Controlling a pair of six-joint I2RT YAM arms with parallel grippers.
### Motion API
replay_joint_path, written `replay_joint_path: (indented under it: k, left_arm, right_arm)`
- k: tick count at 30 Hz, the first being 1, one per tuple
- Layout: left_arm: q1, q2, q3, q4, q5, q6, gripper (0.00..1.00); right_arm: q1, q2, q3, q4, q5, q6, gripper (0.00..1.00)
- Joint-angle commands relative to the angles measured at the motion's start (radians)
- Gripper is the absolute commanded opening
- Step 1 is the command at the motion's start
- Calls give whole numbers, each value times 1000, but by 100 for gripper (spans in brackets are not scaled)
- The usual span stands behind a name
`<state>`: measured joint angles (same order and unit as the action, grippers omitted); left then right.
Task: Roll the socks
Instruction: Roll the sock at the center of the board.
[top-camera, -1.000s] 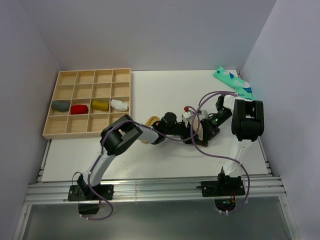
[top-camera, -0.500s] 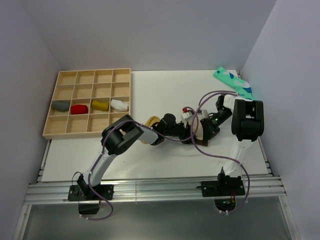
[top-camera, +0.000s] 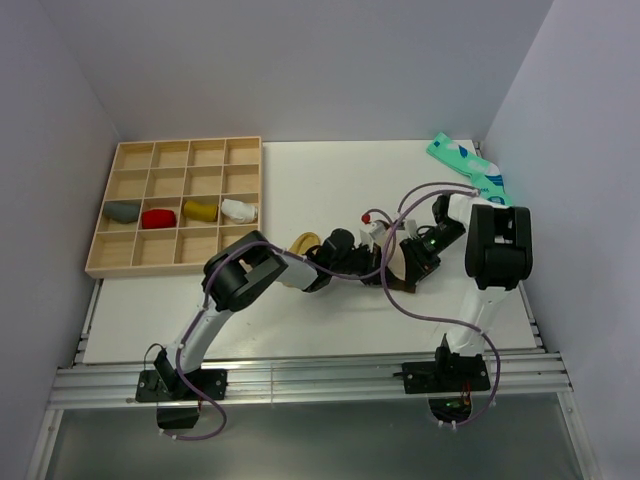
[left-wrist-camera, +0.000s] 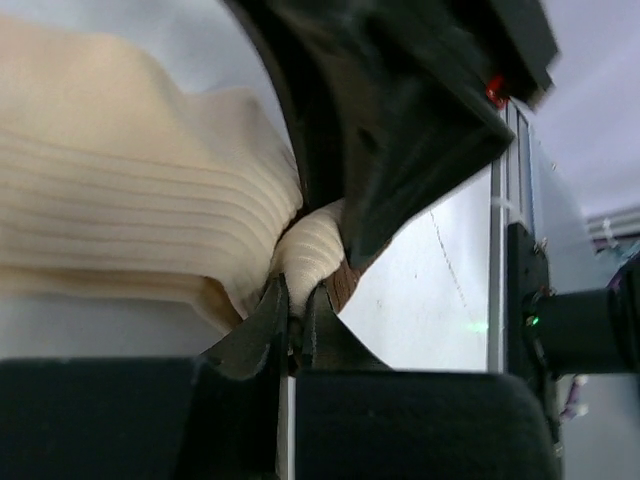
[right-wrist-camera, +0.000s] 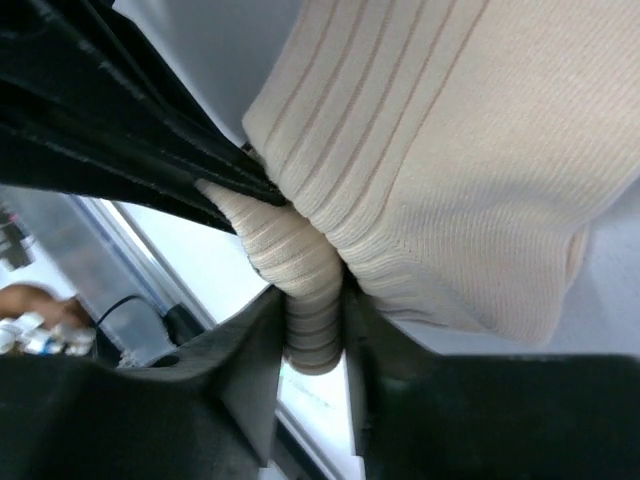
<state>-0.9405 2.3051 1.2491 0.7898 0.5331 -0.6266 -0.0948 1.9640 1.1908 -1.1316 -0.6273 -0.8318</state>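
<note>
Presently, left gripper (left-wrist-camera: 296, 312) jaws pressed together on a thin fold of the beige sock (left-wrist-camera: 130, 220) — right gripper (right-wrist-camera: 315, 335) jaws pinching its bunched ridge.

On my feed the beige sock (right-wrist-camera: 480, 150) is ribbed knit cloth, matt & soft, w/ darker woven bands at the rolled end. Left gripper (left-wrist-camera: 293, 312) & right gripper (right-wrist-camera: 312, 345) look like black moulded plastic, semi-gloss. Bench (top-camera: 320, 180): smooth matt white. Tray (top-camera: 150, 268): pale bare wood, no shine. Green sock (top-camera: 465, 162): patterned knit cloth. Front rails (top-camera: 300, 385): dull silver metal, prob. aluminium.
</note>
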Motion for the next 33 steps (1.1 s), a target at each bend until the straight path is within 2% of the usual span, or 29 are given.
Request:
replay_joint_path:
  k: [1, 6, 15, 20, 25, 29, 33]
  left_arm:
    - [-29, -3, -10, -188, -77, -114, 0]
    - [-30, -35, -56, -218, -93, -261, 0]
    - [-38, -84, 16, -536, -119, -346, 0]
    - [-35, -87, 24, -607, -76, -406, 0]
    - [-14, -76, -13, -584, 34, -493, 0]
    - [3, -78, -17, -601, 70, -522, 0]
    - [19, -66, -2, -613, 103, -555, 0]
  right_arm:
    - [17, -89, -51, 174, 37, 19, 39]
    - [17, -191, -86, 245, 44, 46, 45]
    - [14, -410, -158, 302, 41, 46, 52]
    - [13, -507, -215, 270, -18, -76, 55]
    - [15, -559, -290, 250, -40, -246, 55]
    - [18, -585, -341, 208, -58, -375, 55]
    - [21, -689, -421, 249, -65, -457, 59]
